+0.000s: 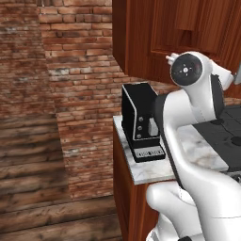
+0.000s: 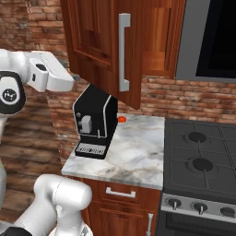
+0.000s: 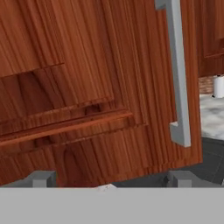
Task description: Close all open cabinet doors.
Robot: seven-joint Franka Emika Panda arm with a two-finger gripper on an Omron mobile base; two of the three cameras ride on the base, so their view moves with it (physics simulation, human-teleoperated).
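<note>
The tall reddish-brown wooden cabinet door (image 2: 103, 46) with its long brushed-silver bar handle (image 2: 123, 51) stands swung out from the wall cabinet, above the black coffee machine (image 2: 94, 122) on the marble table (image 2: 133, 156). The claw (image 3: 111, 178), spread wide and holding nothing, sits close against the door's outer face. This looks like the pushing step; next comes steady pressure toward the cabinet until the door sits flush.

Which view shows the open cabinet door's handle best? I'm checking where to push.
The right base view: the handle shows whole on the door, which stands swung out. The hand view shows its lower part up close; the left base view shows mostly wood.
</note>
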